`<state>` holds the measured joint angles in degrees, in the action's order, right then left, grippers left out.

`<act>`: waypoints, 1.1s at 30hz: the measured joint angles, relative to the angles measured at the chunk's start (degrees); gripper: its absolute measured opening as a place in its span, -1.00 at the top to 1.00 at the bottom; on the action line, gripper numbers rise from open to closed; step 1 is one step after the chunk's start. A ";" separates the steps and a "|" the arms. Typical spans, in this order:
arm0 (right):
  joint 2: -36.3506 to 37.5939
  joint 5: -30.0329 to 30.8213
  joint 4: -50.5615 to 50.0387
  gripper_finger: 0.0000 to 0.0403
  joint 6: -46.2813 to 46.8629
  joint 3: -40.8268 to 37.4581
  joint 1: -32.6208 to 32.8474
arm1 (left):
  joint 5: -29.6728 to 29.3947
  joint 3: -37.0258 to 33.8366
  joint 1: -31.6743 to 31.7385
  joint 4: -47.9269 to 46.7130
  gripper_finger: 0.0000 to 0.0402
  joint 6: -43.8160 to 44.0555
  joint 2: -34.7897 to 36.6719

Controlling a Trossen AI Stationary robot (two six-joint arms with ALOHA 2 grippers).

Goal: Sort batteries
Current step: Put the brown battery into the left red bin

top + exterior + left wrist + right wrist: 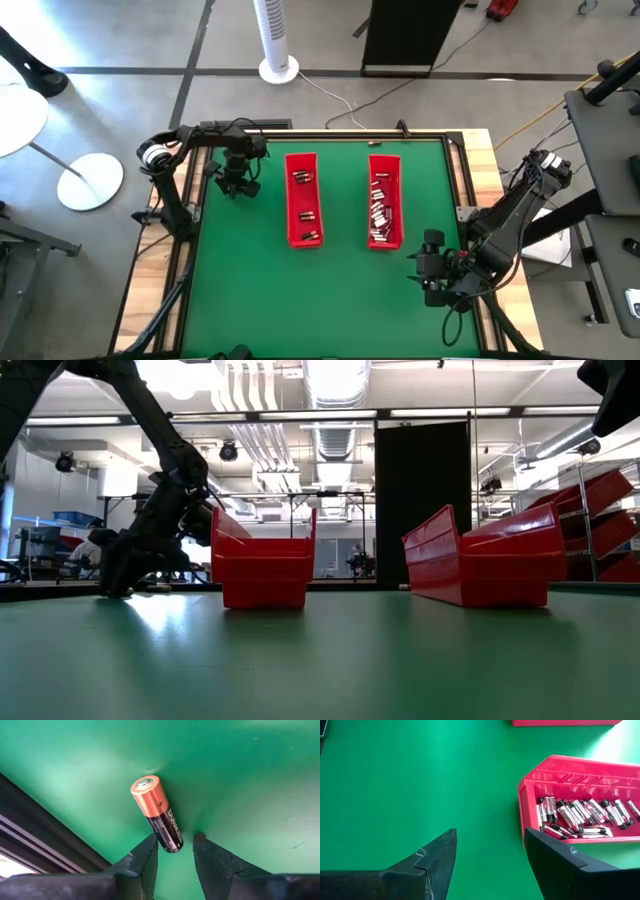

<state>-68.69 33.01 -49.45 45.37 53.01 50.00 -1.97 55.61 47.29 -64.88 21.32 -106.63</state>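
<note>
1. The left gripper (233, 186) is down at the green worktop (250, 300), just left of the left red tray (303, 212), near the worktop's far left part.
2. Through its wrist camera I see a copper-and-black battery (157, 813) standing upright on the green surface, its dark end sitting between the two fingertips (150, 851). The jaws stand partly apart around that end; one finger looks to touch it, the other has a gap, so I cannot tell whether it is truly gripped.
3. From table height, the left gripper (118, 586) shows with its tips at the surface, beside the left tray.
4. The right gripper (432, 270) hangs over the worktop's near right corner, jaws spread wide with nothing between them (490, 857).
5. The right red tray (383, 200) holds a heap of batteries (580, 817), silver and dark, piled along most of its length.
6. The left red tray holds only a few batteries (306, 214), spaced along its length.
7. The two trays stand side by side, well apart, in the middle of the worktop.
</note>
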 joint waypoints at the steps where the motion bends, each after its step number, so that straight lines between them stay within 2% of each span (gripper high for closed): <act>1: 0.00 0.00 -0.02 -0.12 -0.03 -0.02 0.00 | 0.01 0.00 0.00 0.05 0.48 0.00 0.06; 9: 0.00 0.00 0.00 -0.12 -0.29 -0.02 0.00 | 0.26 0.83 0.44 0.18 0.59 1.05 0.97; 18: 0.00 0.02 0.07 -0.11 -0.38 -0.52 0.00 | -0.22 1.33 0.72 -0.04 0.36 2.90 0.98; 22: 0.00 0.02 0.27 -0.13 -0.38 -0.95 0.00 | -0.20 1.36 0.72 -0.01 0.33 3.66 1.03; 29: 0.00 0.02 0.48 -0.11 -0.38 -1.38 0.00 | 0.08 1.40 0.83 0.46 0.43 4.41 1.16; 33: 0.00 0.02 0.48 -0.10 -0.07 -1.60 0.00 | 0.68 1.42 0.83 0.87 0.56 4.54 1.20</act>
<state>-68.69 33.04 -48.97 45.31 51.42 50.00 -1.29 57.04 48.12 -64.02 25.86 -105.43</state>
